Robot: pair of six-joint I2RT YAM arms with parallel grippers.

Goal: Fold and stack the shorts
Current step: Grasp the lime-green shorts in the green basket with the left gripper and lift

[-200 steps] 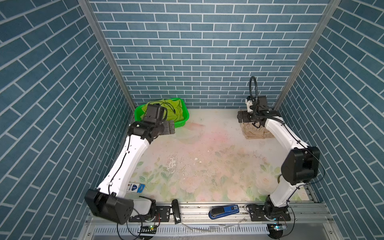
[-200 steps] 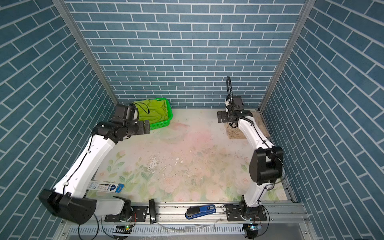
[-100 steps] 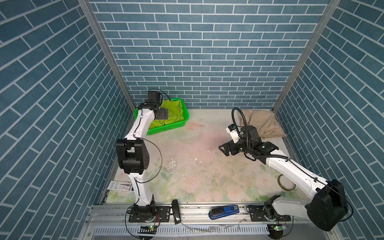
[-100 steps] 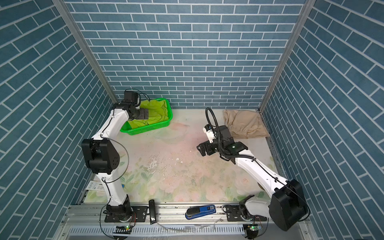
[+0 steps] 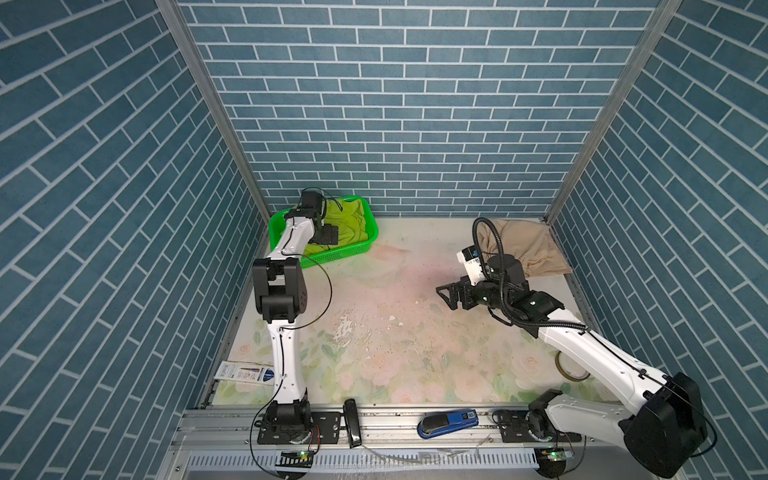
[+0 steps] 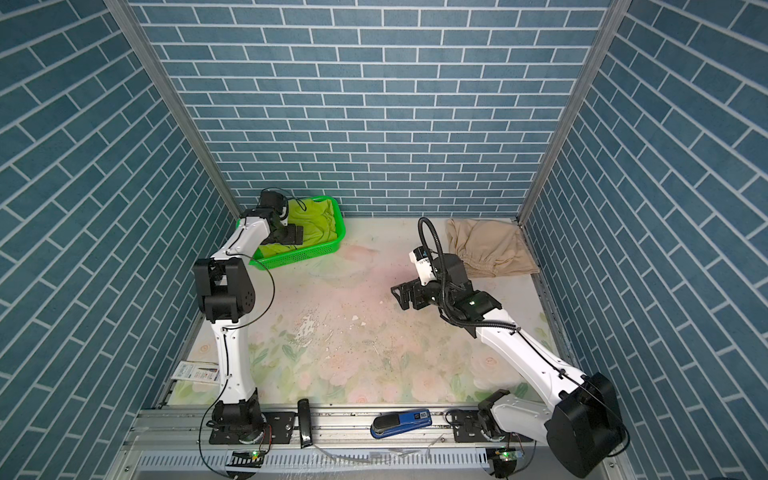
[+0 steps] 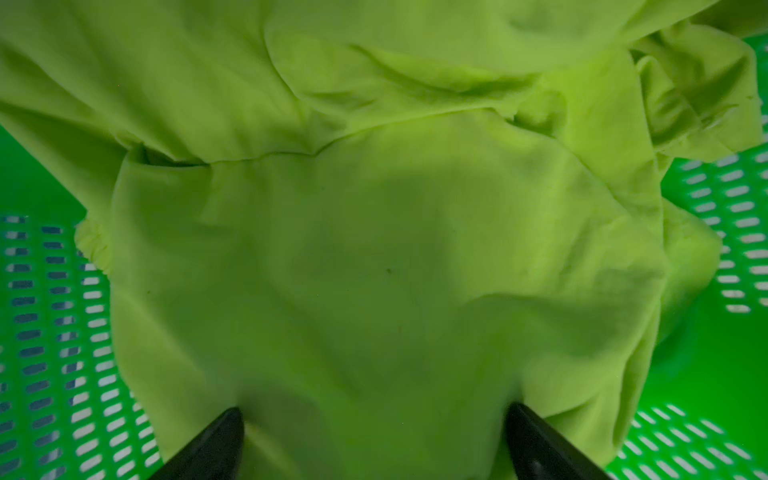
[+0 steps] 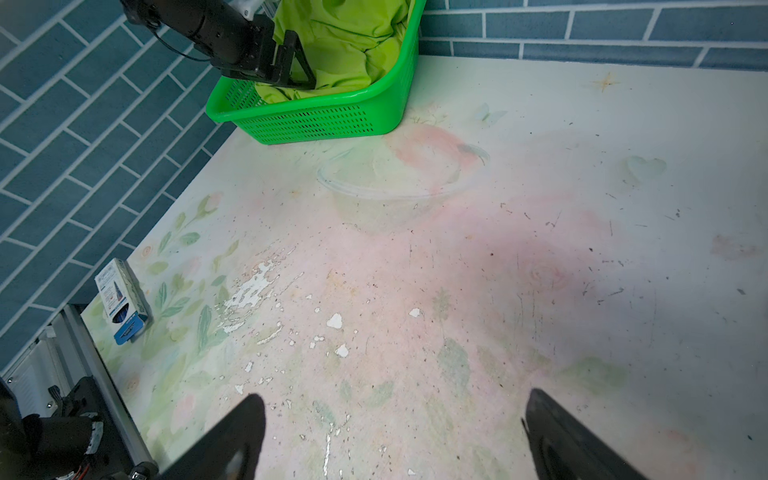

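Lime green shorts (image 5: 351, 218): crumpled in the green basket (image 5: 347, 257) at the far left corner of the worktop (image 5: 374, 332). They are not folded.
Beige shorts (image 6: 490, 243): flat on the worktop in the far right corner, gathered waistband toward the near side. They look folded already, though I cannot tell how neatly.
Basket contents: only the lime pair. It fills most of the floor and heaps up to the rim in places, and perforated wall shows at the sides.
Left pincer (image 7: 374, 415): inside the basket, low over the lime cloth. The jaws stand wide with nothing pinched, and I cannot tell whether the tips touch the fabric.
Right pincer (image 5: 448, 296): over bare worktop right of centre, jaws wide and empty. It is near the beige pair but apart from it.
Handling: thin, limp and light cloth, likely to sag and unfurl when lifted. A pinch on a flat span may gather only one layer.
Where to hold: probably the ruched elastic edge (image 7: 92, 246), which is thicker and less prone to slip, or a hem corner.
Step in hand: likely taking the lime pair out to spread it on the open worktop.
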